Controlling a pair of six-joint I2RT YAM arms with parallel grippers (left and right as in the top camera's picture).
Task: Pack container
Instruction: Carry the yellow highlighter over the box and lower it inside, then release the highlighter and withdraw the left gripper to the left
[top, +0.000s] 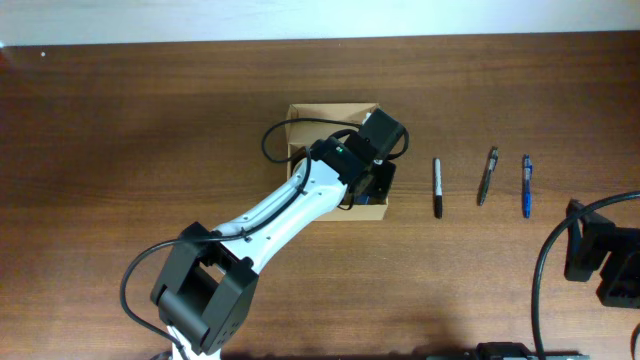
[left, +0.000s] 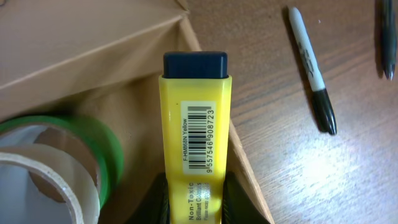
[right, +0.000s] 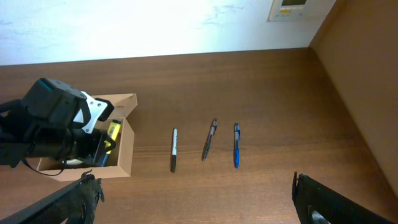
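Note:
The container (top: 300, 118) is an open tan cardboard box at the table's middle; it also shows in the right wrist view (right: 126, 149). My left gripper (left: 194, 202) is shut on a yellow highlighter (left: 194, 143) with a dark blue cap, held over the box's right inner wall (left: 205, 56). Inside the box lie a green tape roll (left: 93, 140) and a clear tape roll (left: 37, 177). My right gripper (right: 193, 199) is open and empty, high above the table's right front. In the overhead view it sits at the right edge (top: 605, 260).
To the right of the box, a black-and-white marker (top: 437, 187), a dark grey pen (top: 487, 176) and a blue pen (top: 526, 185) lie side by side on the wooden table. They show in the right wrist view too: marker (right: 173, 150), grey pen (right: 209, 140), blue pen (right: 236, 145).

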